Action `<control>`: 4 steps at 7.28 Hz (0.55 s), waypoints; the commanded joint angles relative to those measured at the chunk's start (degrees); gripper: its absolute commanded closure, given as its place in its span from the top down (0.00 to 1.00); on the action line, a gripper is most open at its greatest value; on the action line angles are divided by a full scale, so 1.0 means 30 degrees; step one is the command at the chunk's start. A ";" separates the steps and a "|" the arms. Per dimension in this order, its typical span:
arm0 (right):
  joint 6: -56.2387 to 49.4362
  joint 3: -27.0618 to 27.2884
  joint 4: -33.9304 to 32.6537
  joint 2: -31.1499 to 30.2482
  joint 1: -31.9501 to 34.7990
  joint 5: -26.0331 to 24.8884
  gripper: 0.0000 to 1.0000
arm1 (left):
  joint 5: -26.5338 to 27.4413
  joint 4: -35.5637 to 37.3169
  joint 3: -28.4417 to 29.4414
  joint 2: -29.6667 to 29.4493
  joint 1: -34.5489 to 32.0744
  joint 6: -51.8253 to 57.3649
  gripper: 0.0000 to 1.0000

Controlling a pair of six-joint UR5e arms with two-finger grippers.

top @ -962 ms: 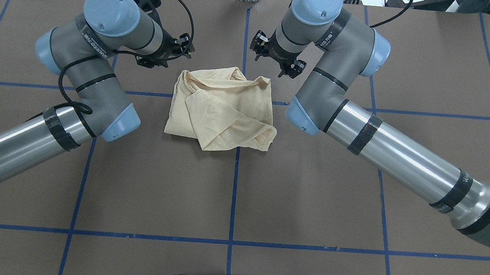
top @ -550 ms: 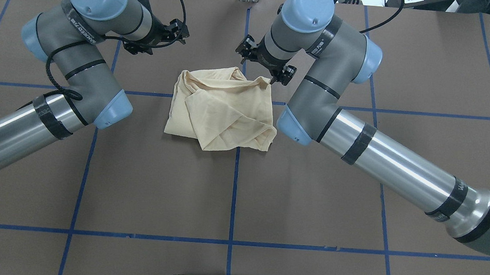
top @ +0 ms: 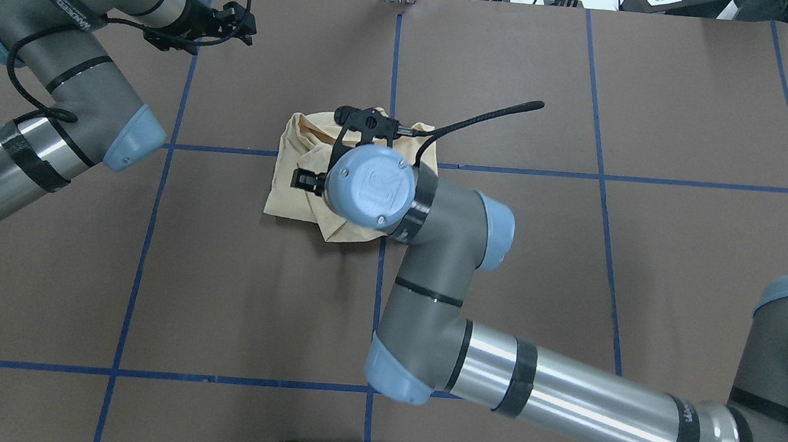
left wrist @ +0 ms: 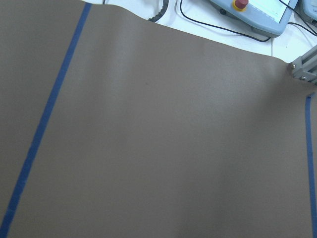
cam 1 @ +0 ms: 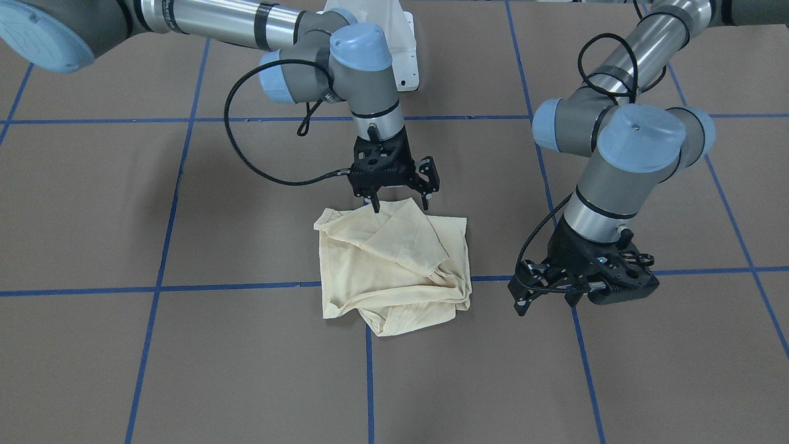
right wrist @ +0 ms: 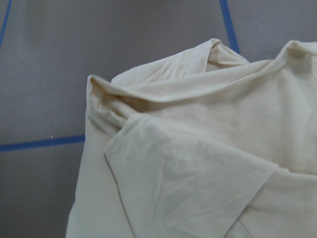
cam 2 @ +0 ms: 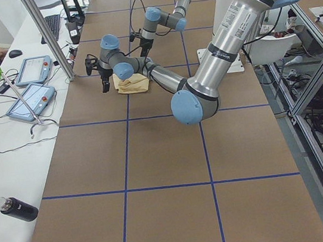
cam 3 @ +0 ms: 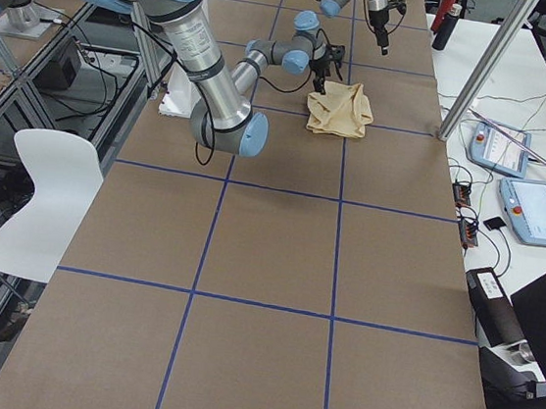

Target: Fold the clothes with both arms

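Observation:
The cream-yellow T-shirt [cam 1: 394,271] lies crumpled and partly folded on the brown table, print hidden. It also shows in the overhead view [top: 296,138] and fills the right wrist view [right wrist: 198,163]. My right gripper [cam 1: 399,202] hangs open, pointing down, just above the shirt's edge on the robot's side, holding nothing. In the overhead view its wrist covers much of the shirt. My left gripper [cam 1: 545,301] is open and empty, high over bare table beside the shirt, apart from it; overhead it sits at the far left [top: 245,23].
The white pedestal base [cam 1: 400,37] stands at the robot's side. Blue tape lines [cam 1: 246,287] grid the table. Teach pendants [cam 2: 29,100] and cables lie on the white bench past the far edge; a metal post [cam 2: 47,35] stands there.
My right arm swung from the shirt's far edge over the shirt to its robot-side edge. My left arm drew away toward the far left. The shirt has not moved.

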 commanded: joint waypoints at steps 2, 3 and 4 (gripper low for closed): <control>-0.6814 0.0231 -0.1771 -0.0313 -0.1786 -0.2854 0.81 | -0.0136 0.0029 -0.0015 0.0141 -0.0188 0.0343 0.99; -0.8197 0.0173 -0.1656 -0.0372 -0.1786 -0.2913 0.73 | -0.0136 0.0029 0.0014 0.0141 -0.0188 0.0343 0.99; -0.9458 0.0114 -0.1626 -0.0257 -0.1786 -0.2943 0.70 | -0.0136 0.0029 0.0014 0.0141 -0.0188 0.0343 0.99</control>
